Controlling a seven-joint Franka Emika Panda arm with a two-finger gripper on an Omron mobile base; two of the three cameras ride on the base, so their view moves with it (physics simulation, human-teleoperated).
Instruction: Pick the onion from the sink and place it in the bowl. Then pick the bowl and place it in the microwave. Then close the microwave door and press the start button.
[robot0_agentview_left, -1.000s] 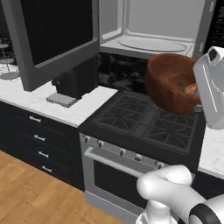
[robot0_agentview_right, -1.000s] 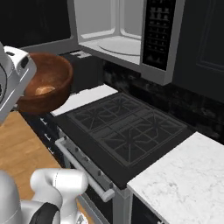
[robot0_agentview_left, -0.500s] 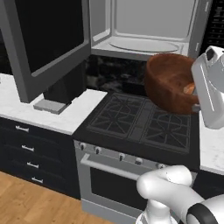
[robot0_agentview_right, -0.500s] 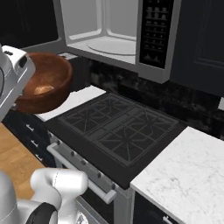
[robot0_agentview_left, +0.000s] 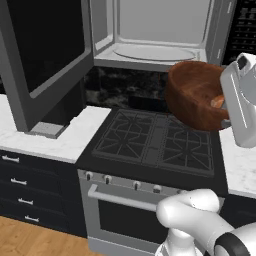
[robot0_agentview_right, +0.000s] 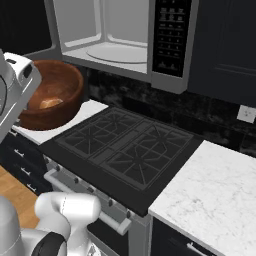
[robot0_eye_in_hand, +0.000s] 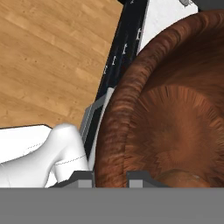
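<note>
Tilted bowl (robot0_agentview_left: 192, 97) with onion (robot0_agentview_left: 218, 102) inside, above stove (robot0_agentview_left: 155, 142), below open microwave (robot0_agentview_left: 155, 35).

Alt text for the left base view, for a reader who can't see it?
A reddish-brown bowl with the onion inside hangs tilted above the stove, held at its rim by the gripper, below the open microwave.

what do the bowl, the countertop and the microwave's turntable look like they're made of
Bowl: looks like wood, reddish-brown with streaky grain, slight sheen. Countertop: looks like white marble or similar stone, with faint grey veining. Microwave turntable: probably glass, a pale round plate, though the look leaves it open.
</note>
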